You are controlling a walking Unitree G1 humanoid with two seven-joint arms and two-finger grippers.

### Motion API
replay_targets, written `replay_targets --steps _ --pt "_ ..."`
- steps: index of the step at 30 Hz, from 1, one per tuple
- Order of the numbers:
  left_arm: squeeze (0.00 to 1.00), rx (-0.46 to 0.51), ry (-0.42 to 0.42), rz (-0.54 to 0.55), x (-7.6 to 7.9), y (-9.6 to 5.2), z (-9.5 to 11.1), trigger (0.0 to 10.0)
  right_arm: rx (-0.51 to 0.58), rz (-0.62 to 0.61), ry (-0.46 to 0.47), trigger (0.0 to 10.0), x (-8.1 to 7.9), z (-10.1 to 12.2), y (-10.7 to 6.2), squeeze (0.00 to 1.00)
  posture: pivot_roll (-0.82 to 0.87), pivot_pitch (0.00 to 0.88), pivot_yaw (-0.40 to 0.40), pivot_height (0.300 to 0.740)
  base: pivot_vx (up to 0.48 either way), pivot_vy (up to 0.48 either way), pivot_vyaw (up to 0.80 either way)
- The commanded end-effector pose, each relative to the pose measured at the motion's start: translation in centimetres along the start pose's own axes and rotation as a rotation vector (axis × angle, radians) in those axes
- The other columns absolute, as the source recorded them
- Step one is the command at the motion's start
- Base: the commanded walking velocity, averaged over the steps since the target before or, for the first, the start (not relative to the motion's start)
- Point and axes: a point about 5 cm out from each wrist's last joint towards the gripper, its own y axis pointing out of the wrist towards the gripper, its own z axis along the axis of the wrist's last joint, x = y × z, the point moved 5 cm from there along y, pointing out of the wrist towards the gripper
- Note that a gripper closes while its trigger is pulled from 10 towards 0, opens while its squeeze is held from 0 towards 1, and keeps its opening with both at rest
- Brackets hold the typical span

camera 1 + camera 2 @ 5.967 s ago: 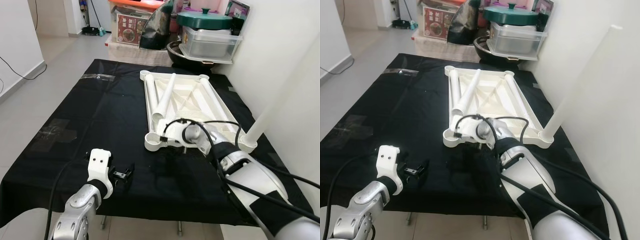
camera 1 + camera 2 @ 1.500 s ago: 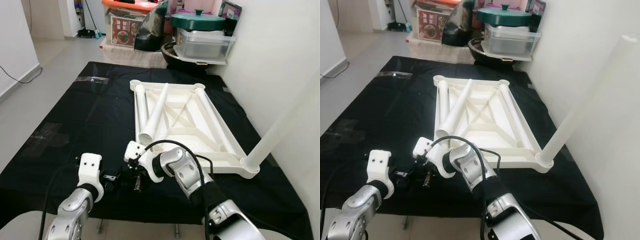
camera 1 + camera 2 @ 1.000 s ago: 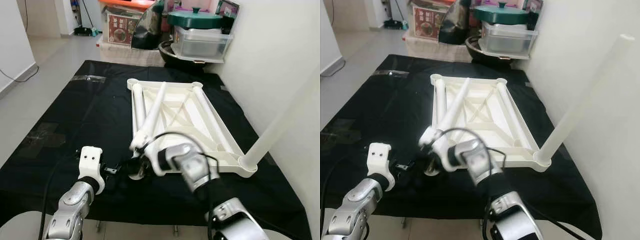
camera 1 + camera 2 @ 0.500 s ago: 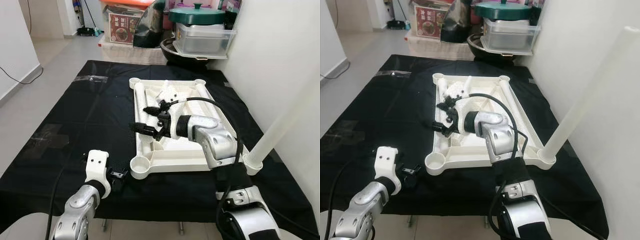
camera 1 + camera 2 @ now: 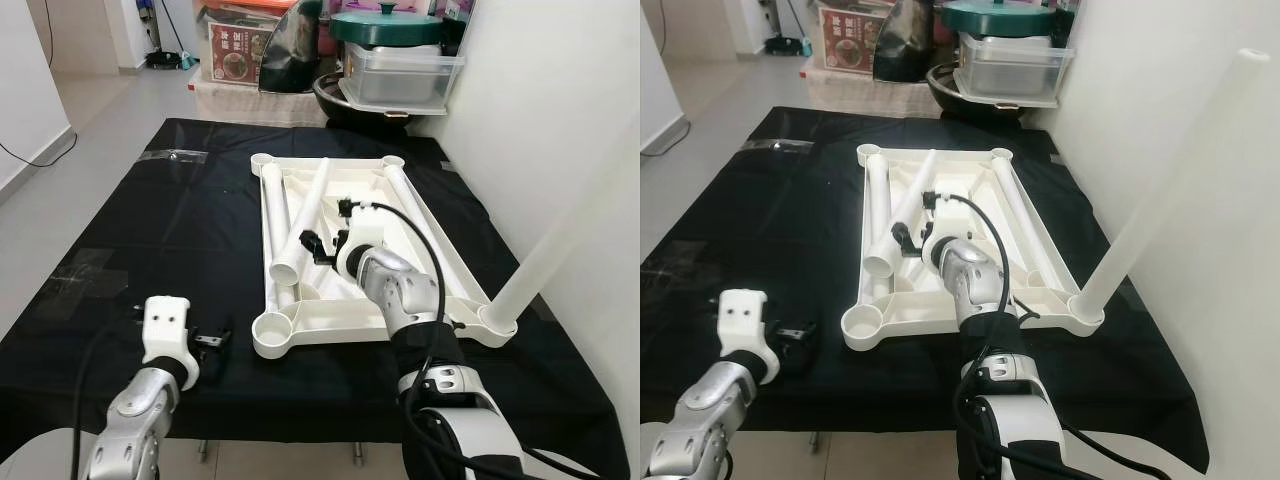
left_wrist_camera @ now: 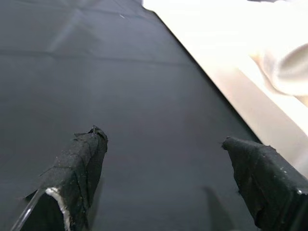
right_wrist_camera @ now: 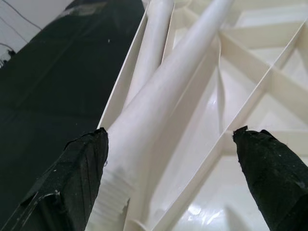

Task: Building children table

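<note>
While I watch both feeds, entries as follows.
Right gripper: fingers spread wide, holding nothing, poised over a loose leg inside the tabletop.
Left gripper: spread, empty, above the black cloth.
Tabletop: upside down on the table, one leg mounted upright.
Room: storage bins behind.

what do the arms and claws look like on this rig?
Both arms are silver metal with black cables looped along them. The left claw sits behind a white wrist block with two small holes; the right claw has a rounded white wrist. Claw fingers are black with a rough, taped-looking surface.
</note>
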Motion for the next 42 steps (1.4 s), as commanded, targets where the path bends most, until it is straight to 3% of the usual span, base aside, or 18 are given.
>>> replay_targets --steps 1,4,9,15,17,22,29,36,42 --pt "0.0 0.033 -0.017 0.013 0.0 0.0 0.6 10.0 -0.046 0.029 0.06 10.0 -1.2 -1.2 0.3 0.0 0.13 0.0 -0.105 0.74 0.0 0.0 0.0" --pt "0.0 0.035 -0.015 0.019 -0.1 0.0 0.7 10.0 -0.061 0.022 0.084 10.0 -1.5 -1.5 0.5 0.0 0.13 0.0 -0.105 0.74 0.0 0.0 0.0" --pt "0.0 0.021 -0.015 0.015 0.1 -0.1 0.2 10.0 -0.073 0.037 0.129 10.0 -4.1 -1.2 1.3 0.0 0.13 0.0 -0.112 0.74 0.0 0.0 0.0" --pt "0.0 0.023 -0.016 0.018 0.2 0.0 0.2 10.0 -0.08 0.039 0.131 10.0 -5.2 -1.4 1.6 0.0 0.13 0.0 -0.118 0.74 0.0 0.0 0.0" --pt "0.0 0.023 -0.017 0.026 0.1 -0.1 0.2 10.0 -0.114 0.066 0.17 10.0 -6.5 -1.9 1.7 0.0 0.13 0.0 -0.123 0.74 0.0 0.0 0.0" --pt "0.0 0.02 -0.019 0.026 0.2 -0.1 0.0 10.0 -0.135 0.076 0.176 10.0 -7.1 -2.3 1.8 0.0 0.13 0.0 -0.124 0.74 0.0 0.0 0.0" --pt "0.0 0.018 -0.02 0.022 0.6 0.1 -0.1 10.0 -0.195 0.063 0.156 10.0 -7.4 -4.5 2.1 0.0 0.14 0.0 -0.136 0.74 0.0 0.0 0.0" --pt "0.0 0.018 -0.018 0.028 0.4 0.1 0.0 10.0 -0.222 0.111 0.114 10.0 -9.2 -5.5 2.1 0.0 0.15 0.0 -0.142 0.74 0.0 0.0 0.0" --pt "0.0 0.015 -0.014 0.029 0.5 0.1 -0.1 10.0 -0.223 0.077 0.065 10.0 -8.6 -6.2 2.2 0.0 0.15 0.0 -0.145 0.74 0.0 0.0 0.0"
